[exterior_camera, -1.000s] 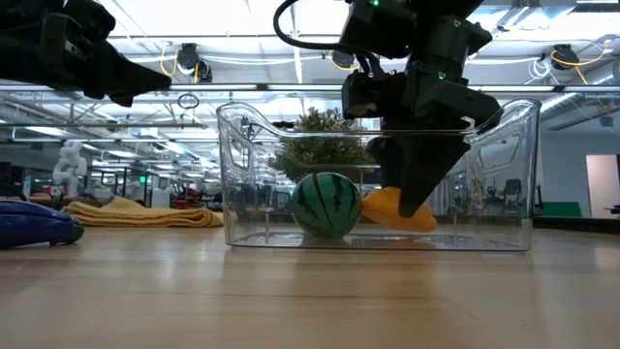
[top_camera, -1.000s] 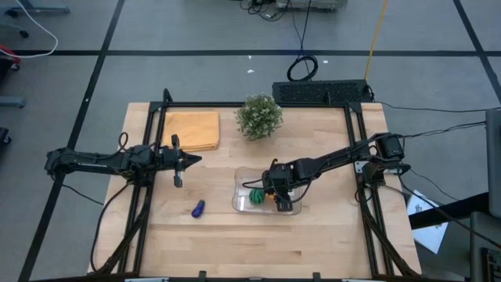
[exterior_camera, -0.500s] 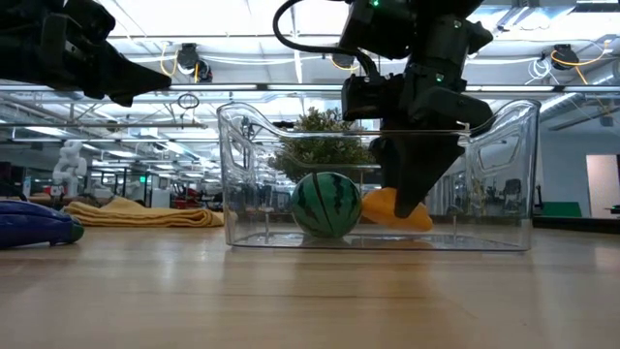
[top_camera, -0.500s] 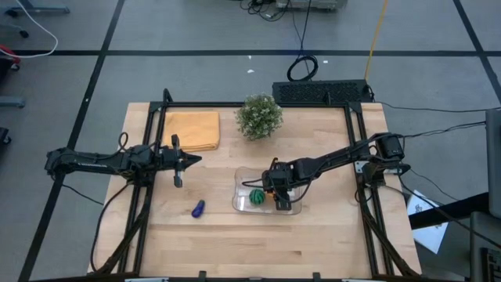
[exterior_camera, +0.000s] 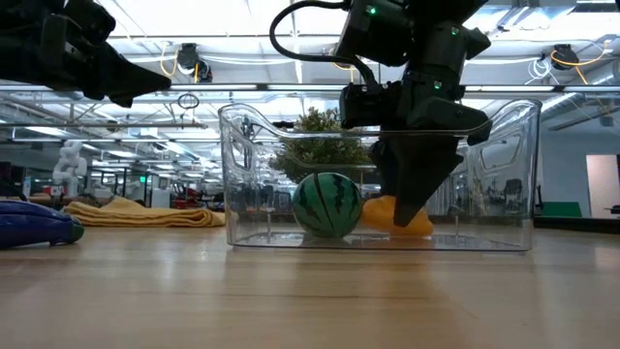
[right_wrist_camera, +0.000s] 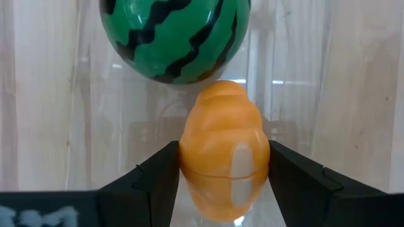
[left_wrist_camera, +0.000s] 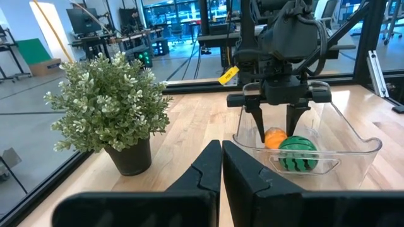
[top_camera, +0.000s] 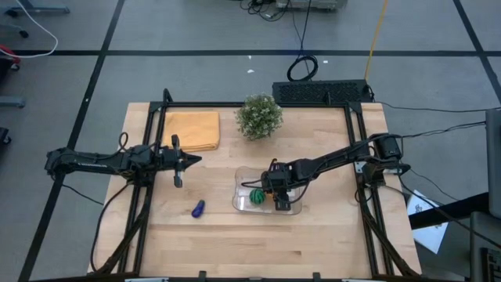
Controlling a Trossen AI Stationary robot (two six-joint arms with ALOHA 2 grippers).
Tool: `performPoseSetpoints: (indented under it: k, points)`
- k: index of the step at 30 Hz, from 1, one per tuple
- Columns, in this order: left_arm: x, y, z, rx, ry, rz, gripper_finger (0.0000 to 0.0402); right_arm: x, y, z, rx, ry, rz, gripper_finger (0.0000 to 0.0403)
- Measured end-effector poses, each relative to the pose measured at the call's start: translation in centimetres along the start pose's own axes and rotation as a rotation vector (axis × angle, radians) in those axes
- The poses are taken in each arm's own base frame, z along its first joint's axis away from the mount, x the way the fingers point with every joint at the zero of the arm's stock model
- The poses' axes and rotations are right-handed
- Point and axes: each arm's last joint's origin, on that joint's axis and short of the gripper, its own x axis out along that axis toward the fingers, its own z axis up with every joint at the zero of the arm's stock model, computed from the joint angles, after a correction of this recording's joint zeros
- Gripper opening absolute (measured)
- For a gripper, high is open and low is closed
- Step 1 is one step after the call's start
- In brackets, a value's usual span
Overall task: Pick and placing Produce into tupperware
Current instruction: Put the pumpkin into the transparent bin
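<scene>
- Left gripper (top_camera: pixel 190 160) hangs well off to the left of the clear tub (top_camera: pixel 241 182), up off the table, fingers pinched together with nothing between them. Looks parked to me, staying out of the other arm's way.
- Yellow cloth (top_camera: pixel 191 129) lies flat at the back, farther left of the tub, and isn't part of any of this.
- Purple piece (top_camera: pixel 198 207) is out on the bare wood, left of the tub and a bit toward the front. It's the only piece not in the tub, so I'd guess it's next.
- Potted plant (top_camera: pixel 259 116) stands just behind the tub, only scenery.
- Inside the tub, the striped green ball (exterior_camera: pixel 326 204) rests on the floor on the left side.
- Right beside it, touching or nearly so, is the orange piece (right_wrist_camera: pixel 224 148), also down on the tub floor.
- Right gripper (exterior_camera: pixel 407 208) reaches down into the tub from above, fingers part open either side of the orange piece. From the wrist camera they're right against its sides, but since it's sitting on the bottom, I'd call that being set down, not carried.
</scene>
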Motion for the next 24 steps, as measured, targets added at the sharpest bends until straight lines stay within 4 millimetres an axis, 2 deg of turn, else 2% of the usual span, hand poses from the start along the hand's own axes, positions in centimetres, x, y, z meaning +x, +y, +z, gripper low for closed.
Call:
performPoseSetpoints:
  k: [24]
  points:
    - [0.00,-0.01,-0.06,-0.002,0.006,-0.001,0.0019,0.02,0.01,-0.03,-0.020,0.001,0.004,0.0222]
